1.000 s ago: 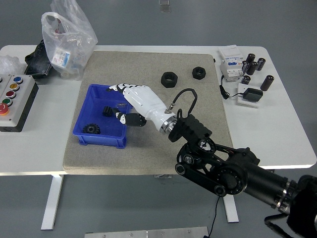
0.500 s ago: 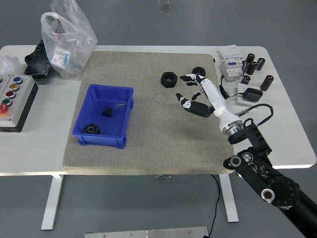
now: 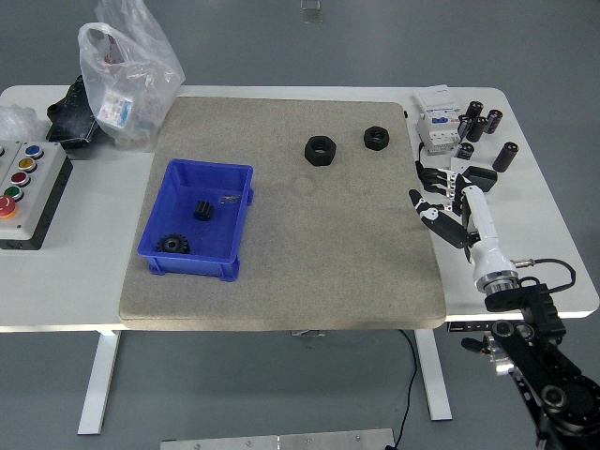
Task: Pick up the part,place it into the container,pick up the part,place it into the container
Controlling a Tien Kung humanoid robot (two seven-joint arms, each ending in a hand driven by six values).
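Head view: right hand (image 3: 448, 204) empty (left arm unseen).

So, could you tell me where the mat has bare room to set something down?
The mat is bare between the blue bin and the right hand, below both hex nuts. The white table's far right corner is crowded with small parts.

Rough, matt, felt-like grey mat (image 3: 281, 281) over a smooth white table (image 3: 525, 253). Glossy blue plastic container (image 3: 178, 253) with matt black toothed parts (image 3: 172, 244) and a small shiny metal piece (image 3: 228, 198) inside. Two matt black hex nuts (image 3: 320, 150) on the mat. Thin, crinkled, clear plastic bag (image 3: 127, 75) with bright glints. Smooth white shell with black fingertips on the right hand (image 3: 450, 202). Dark cylinders (image 3: 476, 125) capped in shiny metal.
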